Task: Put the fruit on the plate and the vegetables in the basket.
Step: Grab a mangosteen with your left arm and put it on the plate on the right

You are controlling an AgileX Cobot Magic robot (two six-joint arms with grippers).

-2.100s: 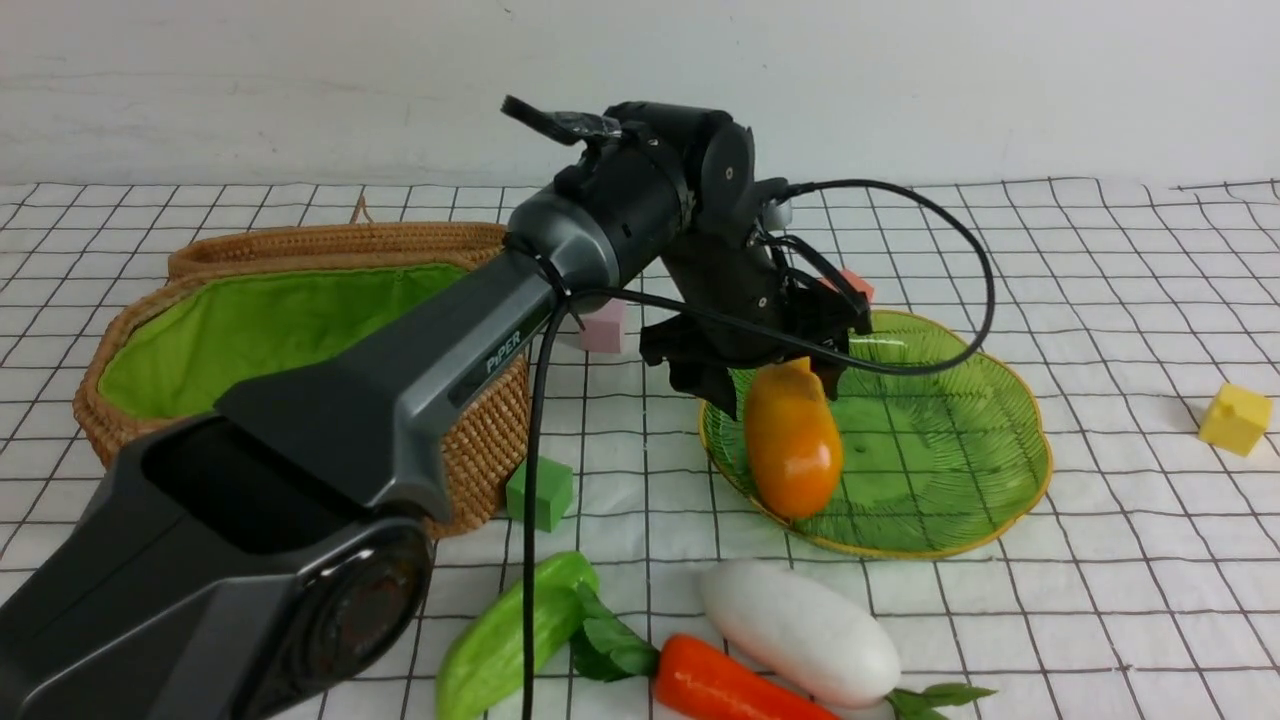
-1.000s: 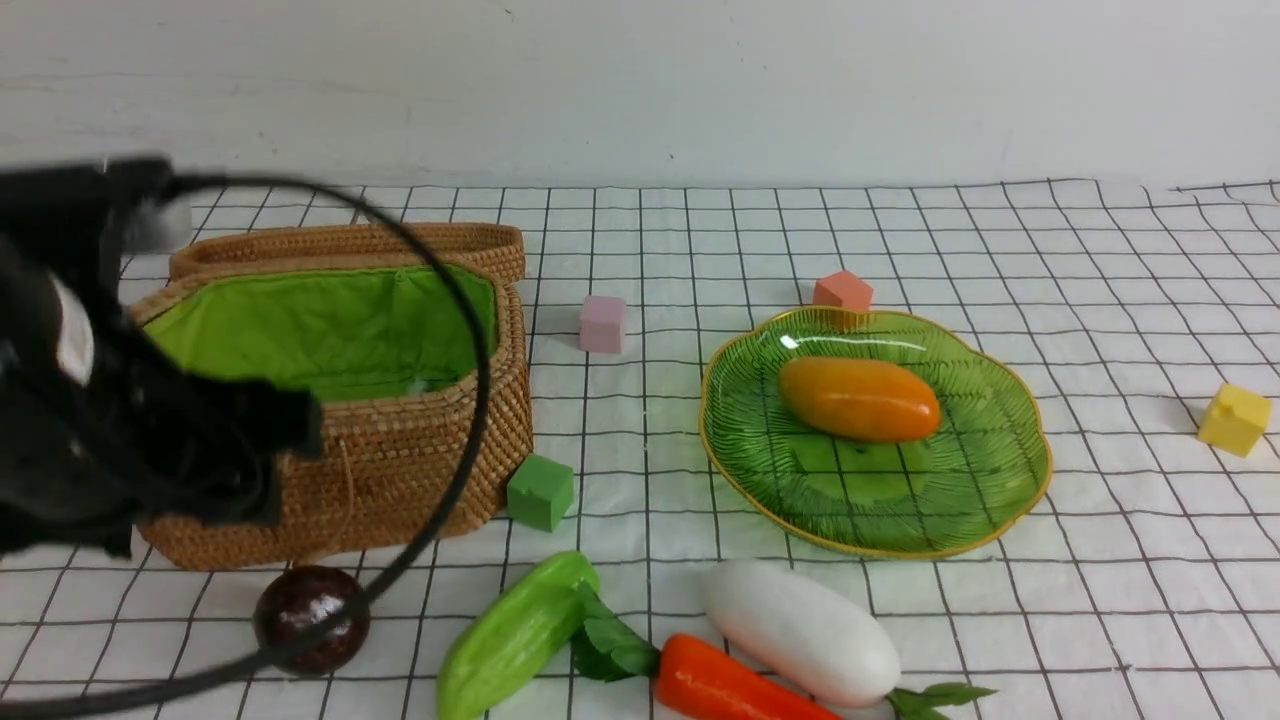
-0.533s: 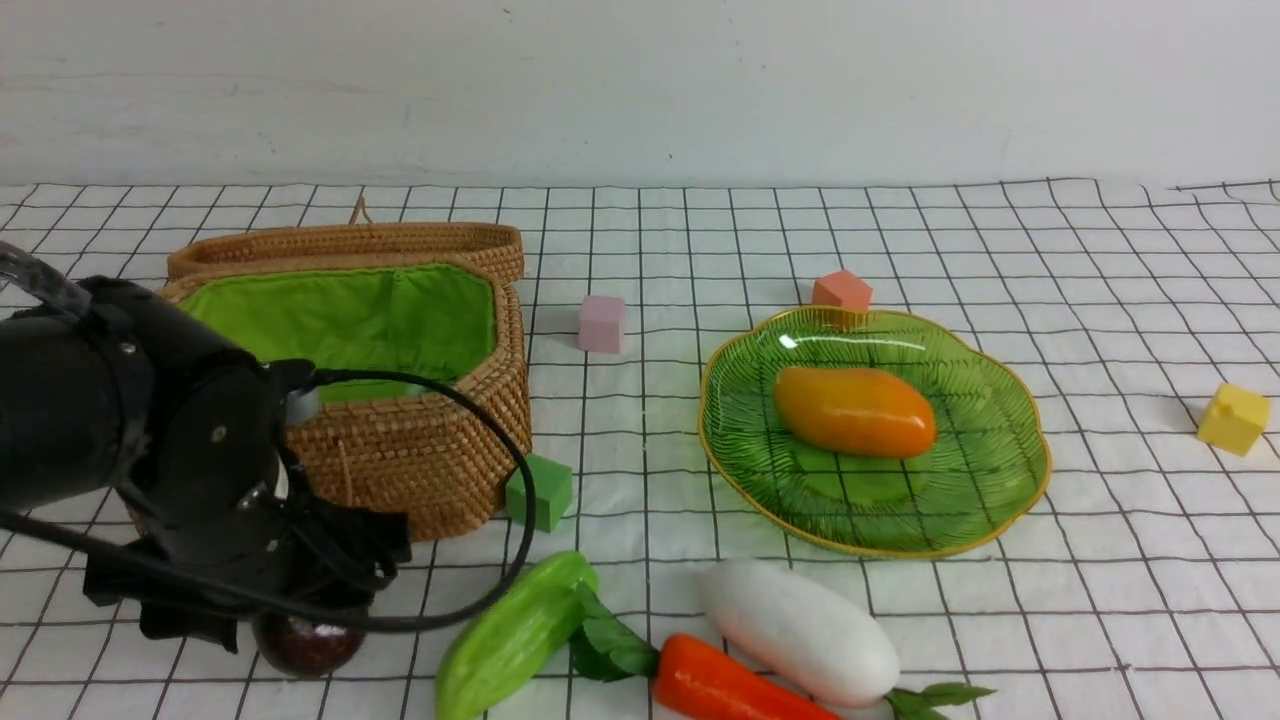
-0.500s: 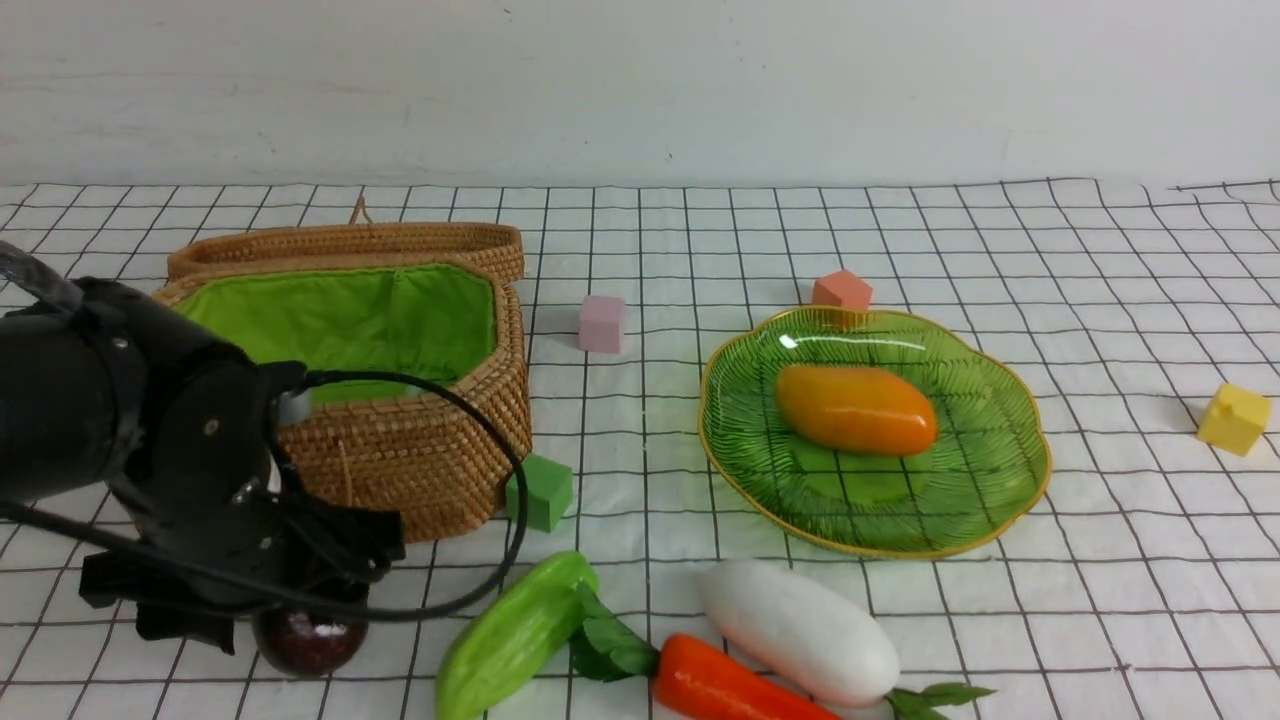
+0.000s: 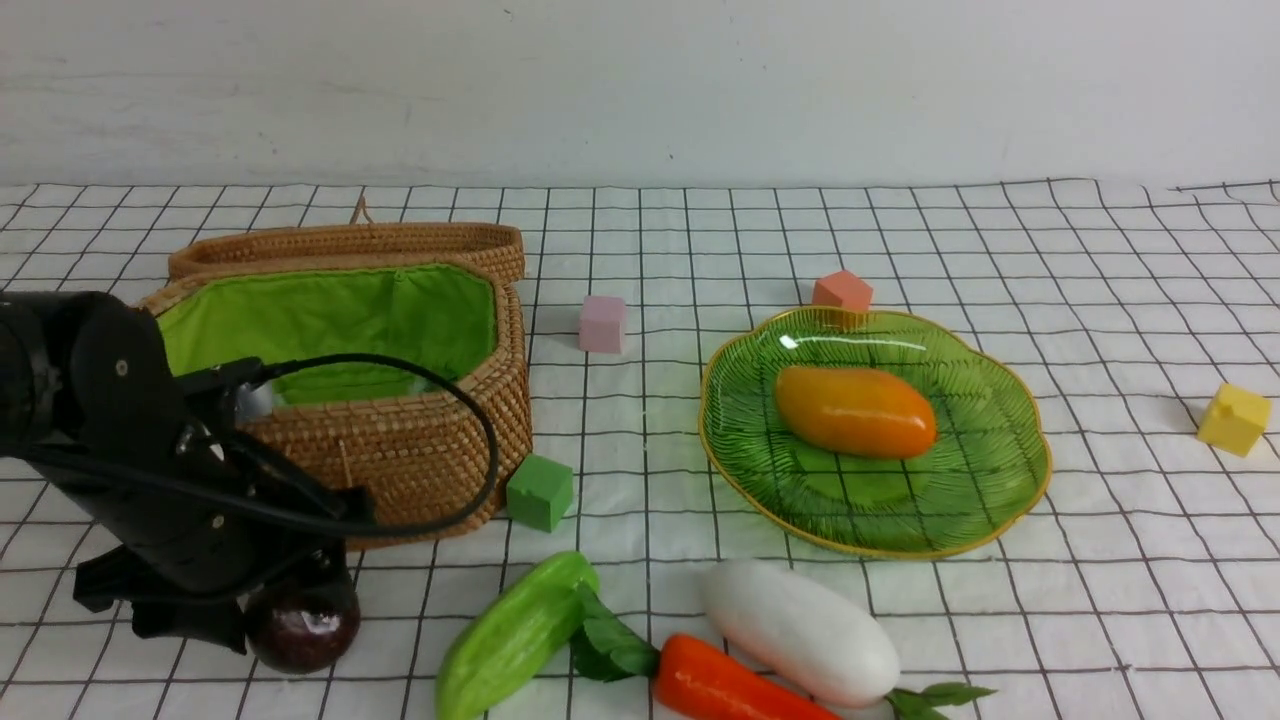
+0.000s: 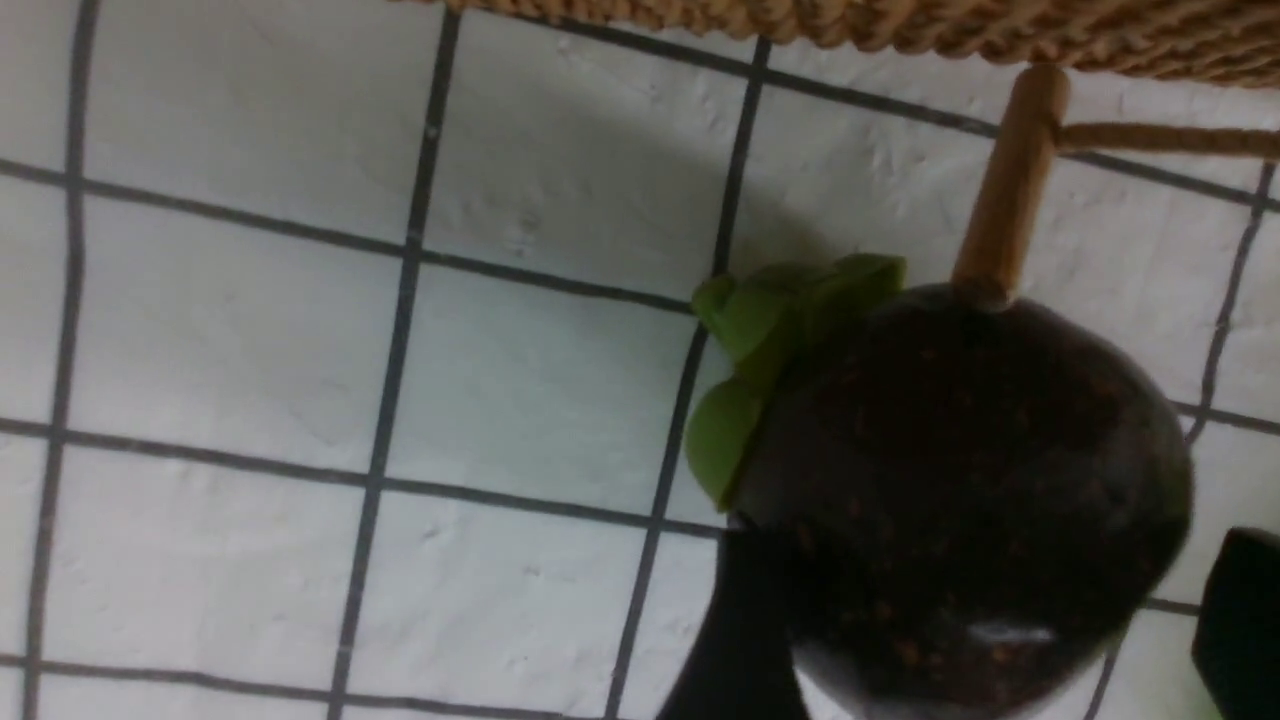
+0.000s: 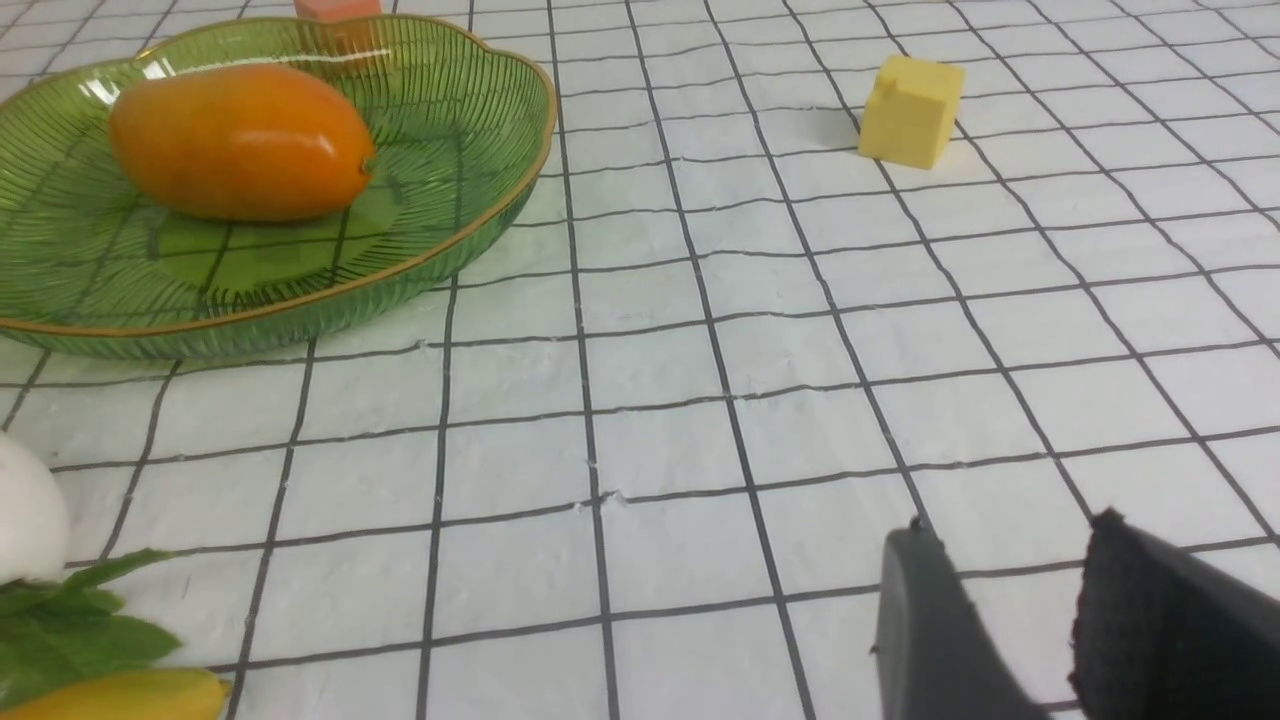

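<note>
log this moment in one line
left tool: open, straddling purple ball | mango: on plate | cucumber, radish, carrot: on cloth, outside basket | right tool: empty

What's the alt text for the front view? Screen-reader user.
The left tool is down at a dark purple ball on the checked cloth, just in front of an open wicker basket. To the right a mango lies on a green plate; a cucumber, carrot and white radish lie along the near edge.

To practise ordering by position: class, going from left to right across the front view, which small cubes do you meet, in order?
In order: green cube → pink cube → salmon cube → yellow cube.
</note>
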